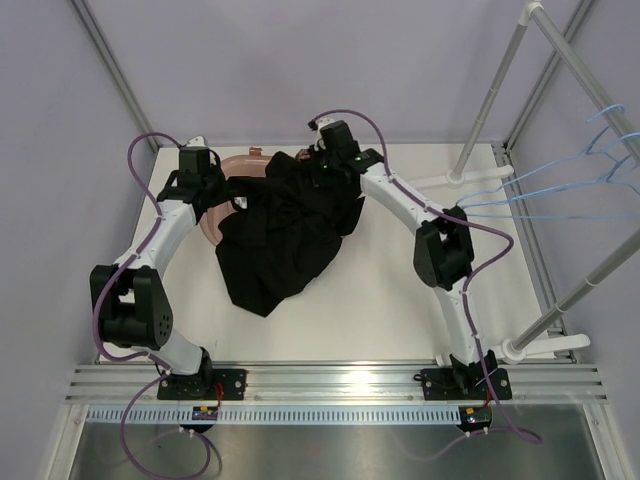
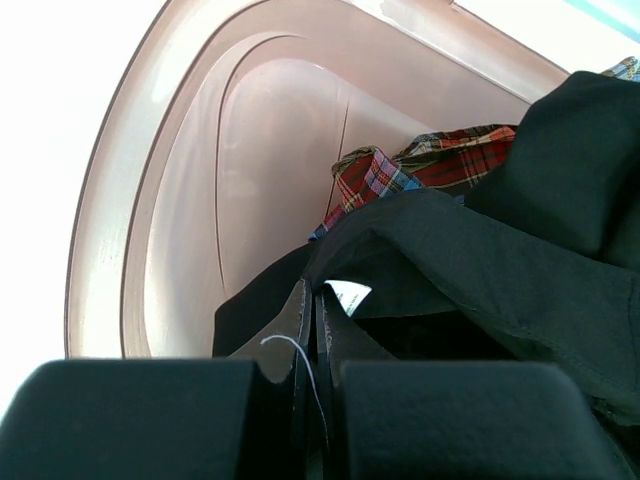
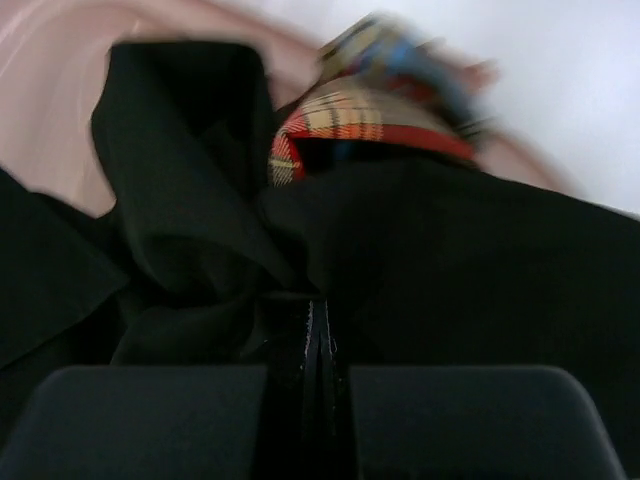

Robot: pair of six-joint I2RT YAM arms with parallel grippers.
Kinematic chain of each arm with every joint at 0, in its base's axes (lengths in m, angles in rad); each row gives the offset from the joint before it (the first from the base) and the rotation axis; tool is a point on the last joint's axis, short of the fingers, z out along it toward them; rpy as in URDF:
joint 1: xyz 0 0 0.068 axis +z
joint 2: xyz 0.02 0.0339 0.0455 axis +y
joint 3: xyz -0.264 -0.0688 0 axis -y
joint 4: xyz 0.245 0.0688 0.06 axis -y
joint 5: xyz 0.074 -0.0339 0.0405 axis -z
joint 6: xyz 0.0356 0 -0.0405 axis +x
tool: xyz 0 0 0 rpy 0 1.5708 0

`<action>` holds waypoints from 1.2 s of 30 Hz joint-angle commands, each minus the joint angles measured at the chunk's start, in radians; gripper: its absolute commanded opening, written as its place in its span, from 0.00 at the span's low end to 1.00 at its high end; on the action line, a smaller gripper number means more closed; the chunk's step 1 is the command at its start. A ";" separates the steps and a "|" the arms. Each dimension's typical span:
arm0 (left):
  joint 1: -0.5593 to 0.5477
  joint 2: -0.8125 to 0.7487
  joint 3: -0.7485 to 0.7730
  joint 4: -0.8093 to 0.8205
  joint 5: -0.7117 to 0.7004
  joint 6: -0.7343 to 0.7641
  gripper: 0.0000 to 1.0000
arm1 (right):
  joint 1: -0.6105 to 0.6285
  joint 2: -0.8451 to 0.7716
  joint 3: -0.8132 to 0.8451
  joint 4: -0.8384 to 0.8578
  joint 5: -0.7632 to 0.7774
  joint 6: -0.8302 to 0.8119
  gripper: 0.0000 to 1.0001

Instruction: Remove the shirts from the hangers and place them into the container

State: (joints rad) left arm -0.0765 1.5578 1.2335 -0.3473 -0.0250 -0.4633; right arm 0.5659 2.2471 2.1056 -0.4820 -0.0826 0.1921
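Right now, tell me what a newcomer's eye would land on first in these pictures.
A big black shirt dominates mid-scene, heaped over the pinkish container and spilling onto the white table. A plaid shirt peeks out from inside the container. At the right edge, bare light-blue hangers stick out from the white rack.

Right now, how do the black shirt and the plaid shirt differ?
The black shirt is plain; the plaid shirt is checked red, yellow and blue. The black shirt lies on top, hiding most of the plaid shirt. The plaid shirt sits inside the tub; the black shirt spills over its rim onto the table. Both are off the hangers.
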 commanded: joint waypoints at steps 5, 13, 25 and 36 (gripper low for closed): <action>0.006 -0.016 0.018 0.047 0.019 -0.002 0.00 | 0.156 0.127 -0.007 0.037 -0.169 0.115 0.00; 0.006 0.010 0.026 0.053 0.073 0.005 0.01 | 0.178 0.174 -0.056 -0.029 -0.064 0.185 0.00; 0.006 0.116 0.147 0.034 0.077 0.031 0.37 | 0.154 -0.038 0.005 -0.119 0.237 -0.078 0.45; 0.006 0.045 0.494 -0.136 -0.027 0.150 0.64 | 0.154 -0.294 0.122 -0.244 0.314 -0.166 0.96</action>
State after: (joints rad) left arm -0.0757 1.6825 1.6531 -0.4320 0.0002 -0.3611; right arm 0.7238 2.0556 2.1857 -0.6708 0.1802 0.0719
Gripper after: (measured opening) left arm 0.635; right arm 0.951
